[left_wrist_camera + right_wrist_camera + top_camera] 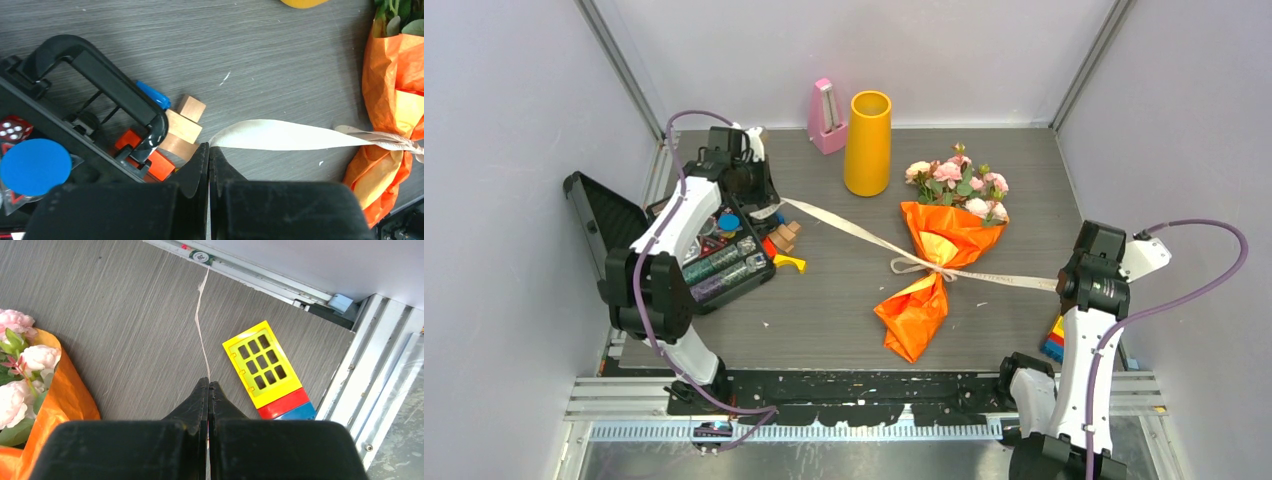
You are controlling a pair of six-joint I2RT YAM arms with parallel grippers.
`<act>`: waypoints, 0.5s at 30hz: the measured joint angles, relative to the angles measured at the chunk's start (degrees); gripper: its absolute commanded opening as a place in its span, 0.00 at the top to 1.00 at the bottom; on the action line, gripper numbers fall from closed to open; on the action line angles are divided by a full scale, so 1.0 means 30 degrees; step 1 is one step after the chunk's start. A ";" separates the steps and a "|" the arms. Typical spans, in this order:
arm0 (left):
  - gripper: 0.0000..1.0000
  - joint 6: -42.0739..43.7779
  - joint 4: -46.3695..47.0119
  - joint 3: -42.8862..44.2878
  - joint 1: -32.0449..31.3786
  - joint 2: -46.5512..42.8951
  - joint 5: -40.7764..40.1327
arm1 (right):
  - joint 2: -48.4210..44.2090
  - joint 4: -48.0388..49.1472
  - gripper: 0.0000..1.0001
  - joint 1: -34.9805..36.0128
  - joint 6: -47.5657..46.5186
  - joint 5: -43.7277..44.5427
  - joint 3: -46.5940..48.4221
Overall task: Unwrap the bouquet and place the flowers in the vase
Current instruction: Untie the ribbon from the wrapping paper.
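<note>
The bouquet (pixel 939 255) lies on the table's middle, its crinkled orange paper (pixel 392 95) tied at the waist by a beige ribbon (pixel 854 232). The pink flowers (pixel 957 180) point to the back, and some show in the right wrist view (pixel 20 367). The yellow-orange vase (pixel 868 143) stands upright behind and to the left of them. My left gripper (pixel 767 208) (pixel 209 148) is shut on one ribbon end (pixel 280 135), drawn out to the left. My right gripper (pixel 1062 284) (pixel 208 384) is shut on the other end, where the ribbon (pixel 200 325) shows edge-on as a thin pale line.
A pink metronome (pixel 826 117) stands left of the vase. An open black case (pixel 714 255) of small parts lies under the left arm, with wooden and red blocks (pixel 182 127) beside it. A yellow, red and blue toy brick (pixel 267 372) lies by the table's right rail.
</note>
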 measured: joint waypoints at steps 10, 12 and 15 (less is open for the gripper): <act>1.00 0.0211 0.0000 0.0000 0.0721 -0.0561 -0.0561 | -0.0007 -0.0131 1.00 -0.1326 -0.0576 0.0087 0.0204; 1.00 0.0299 -0.0007 0.0000 0.0765 -0.0568 -0.0576 | -0.0015 -0.0131 1.00 -0.1464 -0.0656 0.0087 0.0204; 1.00 0.0350 -0.0015 0.0000 0.0845 -0.0568 -0.0670 | -0.0007 -0.0131 1.00 -0.1654 -0.0750 0.0087 0.0211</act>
